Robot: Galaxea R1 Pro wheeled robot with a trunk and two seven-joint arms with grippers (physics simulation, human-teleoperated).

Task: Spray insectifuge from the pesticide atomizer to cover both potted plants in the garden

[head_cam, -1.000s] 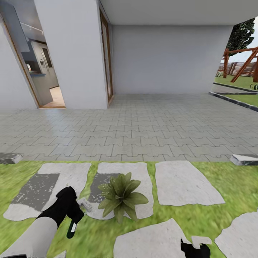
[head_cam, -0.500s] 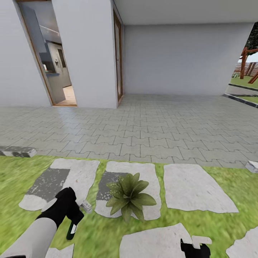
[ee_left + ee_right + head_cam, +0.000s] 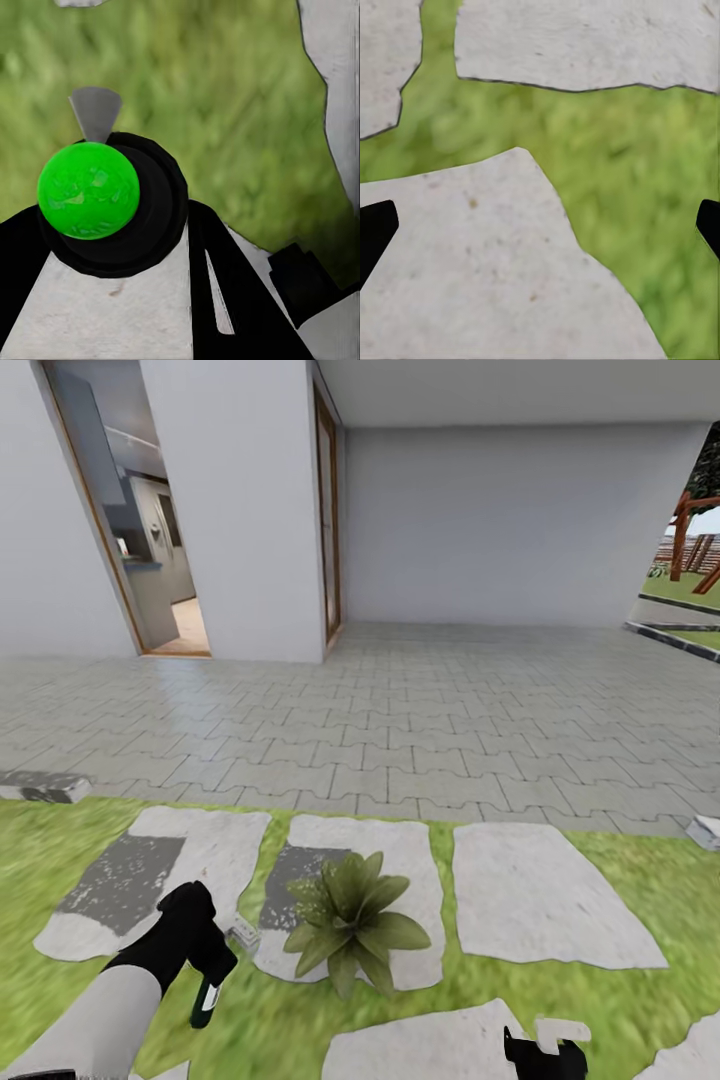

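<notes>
Atomizer held, view nudged slightly since half a second ago.
Left gripper (image 3: 205,970) is clamped on pesticide atomizer (image 3: 232,937); potted plant (image 3: 350,920) sits at 3 o'clock of it, in spray range. Right gripper (image 3: 540,225) is spread wide, empty.

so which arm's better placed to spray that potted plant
Left. The left gripper already holds the pesticide atomizer right beside the potted plant; the right gripper sits farther off, its fingers apart over stone and grass.

view panned left (camera), potted plant (image 3: 350,920) recentred
</notes>
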